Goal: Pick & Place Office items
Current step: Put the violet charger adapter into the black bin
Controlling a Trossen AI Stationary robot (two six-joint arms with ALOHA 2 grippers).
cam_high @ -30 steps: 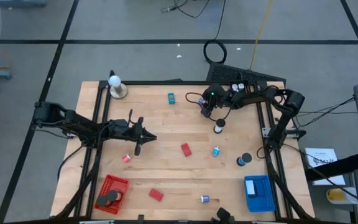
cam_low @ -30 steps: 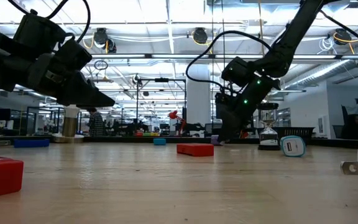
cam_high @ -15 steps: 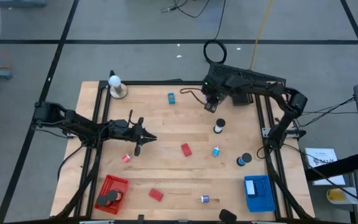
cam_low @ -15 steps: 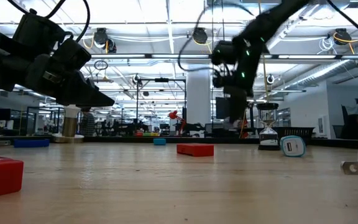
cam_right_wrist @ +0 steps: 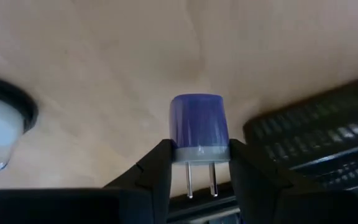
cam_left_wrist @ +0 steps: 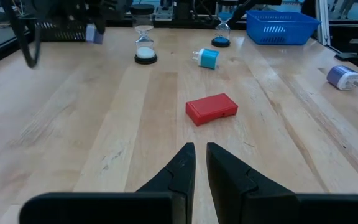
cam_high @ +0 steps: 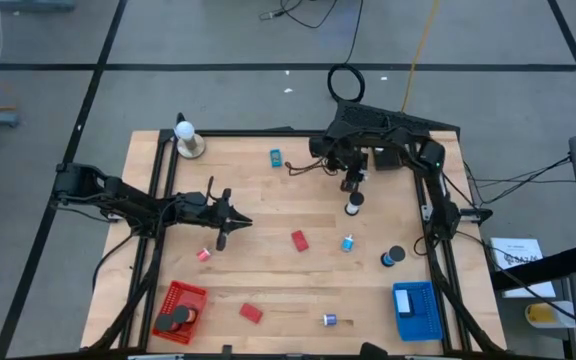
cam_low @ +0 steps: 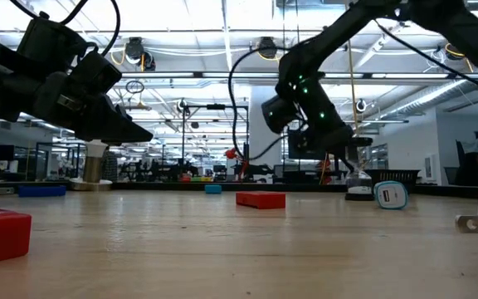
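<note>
Office items lie scattered across the wooden table (cam_high: 268, 200). At centre left of the high view the left gripper (cam_high: 230, 222) hovers, fingers pressed together, with the red block (cam_high: 299, 240) to its right. At upper right the right gripper (cam_right_wrist: 199, 163) pinches a purple plug adapter (cam_right_wrist: 197, 127), prongs pointing back between the fingers, apparently above the hourglass (cam_high: 352, 204). The blue basket (cam_high: 415, 310) sits at lower right.

Bright overhead ceiling lights; soft shadows; mostly sharp.
</note>
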